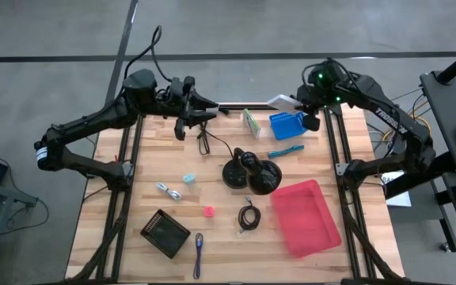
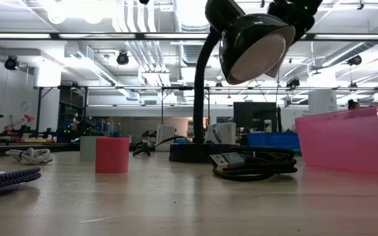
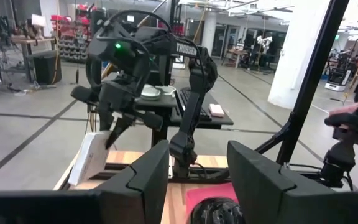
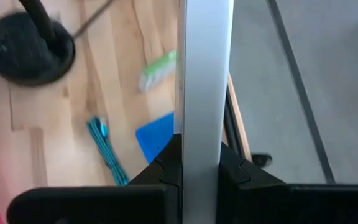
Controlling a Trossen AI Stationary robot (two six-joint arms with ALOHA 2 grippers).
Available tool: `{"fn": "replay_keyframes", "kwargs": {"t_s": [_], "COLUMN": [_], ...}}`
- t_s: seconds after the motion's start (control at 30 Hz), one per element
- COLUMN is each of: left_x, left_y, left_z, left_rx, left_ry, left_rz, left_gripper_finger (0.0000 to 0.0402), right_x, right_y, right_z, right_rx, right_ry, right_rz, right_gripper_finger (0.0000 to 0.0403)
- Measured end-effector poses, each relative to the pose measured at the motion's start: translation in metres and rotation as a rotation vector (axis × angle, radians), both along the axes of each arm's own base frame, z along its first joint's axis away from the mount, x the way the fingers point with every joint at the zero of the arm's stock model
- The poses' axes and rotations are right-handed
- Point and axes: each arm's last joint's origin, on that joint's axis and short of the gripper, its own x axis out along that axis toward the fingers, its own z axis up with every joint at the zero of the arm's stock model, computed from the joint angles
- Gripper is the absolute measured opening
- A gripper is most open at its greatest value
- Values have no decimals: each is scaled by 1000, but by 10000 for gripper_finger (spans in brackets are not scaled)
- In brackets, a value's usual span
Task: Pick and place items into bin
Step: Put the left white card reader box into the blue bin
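My right gripper (image 4: 199, 163) is shut on a flat white packet (image 1: 280, 101), above the table's far edge beside a blue basket (image 1: 287, 124). My left gripper (image 3: 197, 180) is open and touches nothing, in the air near the far edge (image 1: 200, 115). A green-white packet (image 1: 251, 123), teal cable (image 1: 286, 150), pale-blue cube (image 1: 188, 179), pink cube (image 1: 209, 211), silvery metal piece (image 1: 168, 191), coiled black cable (image 1: 248, 215) and purple pen (image 1: 198, 253) lie on the table. The pink bin (image 1: 305, 215) stands near the right edge. My right gripper pinches the flat white packet between its two fingers (image 4: 166, 163), one on each flat face. In the right wrist view the packet is seen edge-on (image 4: 201, 81), running forward past the fingertips. It is lifted clear of the table, as the left wrist view also shows (image 3: 91, 155).
A black desk lamp (image 1: 252, 172) stands mid-table, with its cord running toward the far edge. A black box (image 1: 165, 233) sits near the front left. Bare wood lies between the cubes and the left edge. The arms' frames run along both table sides.
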Motion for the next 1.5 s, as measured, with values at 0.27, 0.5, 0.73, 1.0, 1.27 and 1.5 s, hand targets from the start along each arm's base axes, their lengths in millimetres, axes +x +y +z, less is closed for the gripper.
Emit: {"fn": "replay_keyframes", "kwargs": {"t_s": [0.27, 0.5, 0.73, 1.0, 1.27, 1.5], "left_x": [-1, -1, 0, 0, 0, 0], "left_y": [0, 0, 0, 0, 0, 0], "left_z": [-3, -3, -3, -3, -3, -3], "left_rx": [-13, -13, -14, -14, -15, -14], "left_ry": [31, 32, 34, 33, 34, 33], "left_rz": [0, 0, 0, 0, 0, 0], "left_gripper_finger": [147, 147, 147, 147, 147, 147], "right_x": [-15, -21, -15, -4, 2, 7], "right_y": [-11, -20, -35, -52, -63, -66], "right_z": [-18, -42, -69, -93, -109, -109], "right_rx": [-5, -6, 10, 39, 72, 60], "right_ry": [107, 196, 311, 419, 485, 422], "right_rz": [30, 106, 121, 148, 75, 48], "right_gripper_finger": [29, 29, 29, 29, 29, 29]}}
